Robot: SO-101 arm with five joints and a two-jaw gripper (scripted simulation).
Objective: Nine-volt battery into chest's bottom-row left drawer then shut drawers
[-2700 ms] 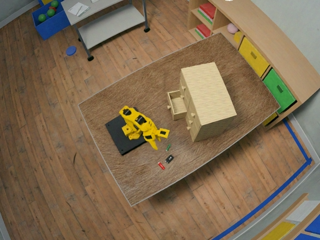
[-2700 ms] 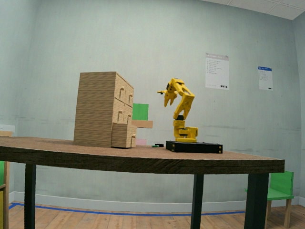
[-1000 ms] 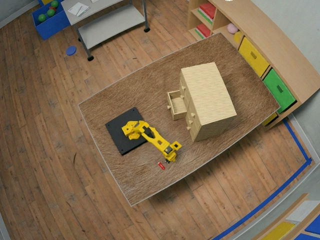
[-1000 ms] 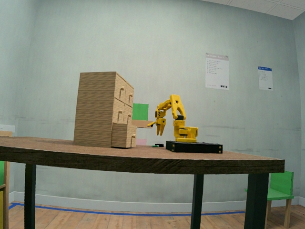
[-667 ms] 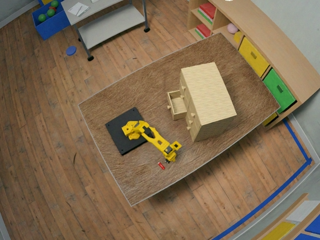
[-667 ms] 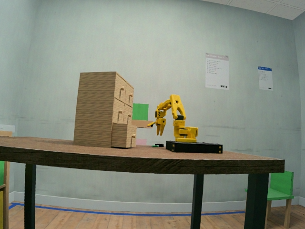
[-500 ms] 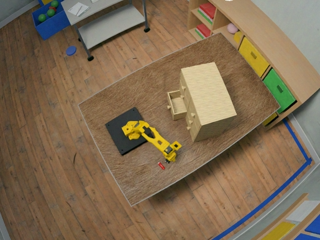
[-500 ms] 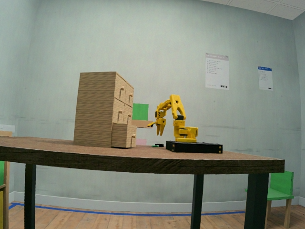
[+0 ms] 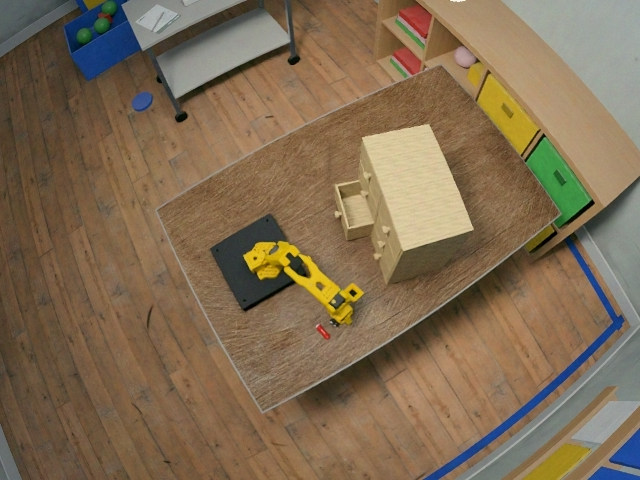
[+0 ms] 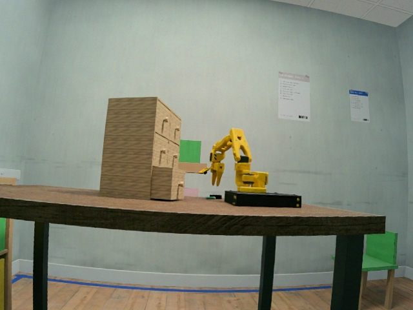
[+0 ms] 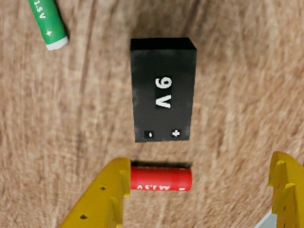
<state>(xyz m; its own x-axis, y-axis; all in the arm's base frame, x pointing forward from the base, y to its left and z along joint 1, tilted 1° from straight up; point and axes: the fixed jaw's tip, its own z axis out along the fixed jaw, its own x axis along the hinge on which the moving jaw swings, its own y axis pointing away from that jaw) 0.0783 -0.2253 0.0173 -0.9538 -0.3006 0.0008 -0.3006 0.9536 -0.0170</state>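
Fingers of my gripper (image 11: 199, 190) (image 10: 215, 184) stand apart at the wrist frame's lower corners, unloaded; the nine-volt battery (image 11: 163, 95), upper centre, looks rigid and light: grip its long sides mid-body. Exterior, centre: wrist bent, fingers downward. Top, lower centre: arm (image 9: 315, 281) extended, obscuring the battery.

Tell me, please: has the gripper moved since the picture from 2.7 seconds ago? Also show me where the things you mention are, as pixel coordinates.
Yes. In the exterior view, the gripper (image 9: 345, 314) (image 10: 215, 185) (image 11: 200, 163) is now lower and, against the wooden chest (image 9: 418, 180) (image 10: 128, 146), somewhat nearer to it.
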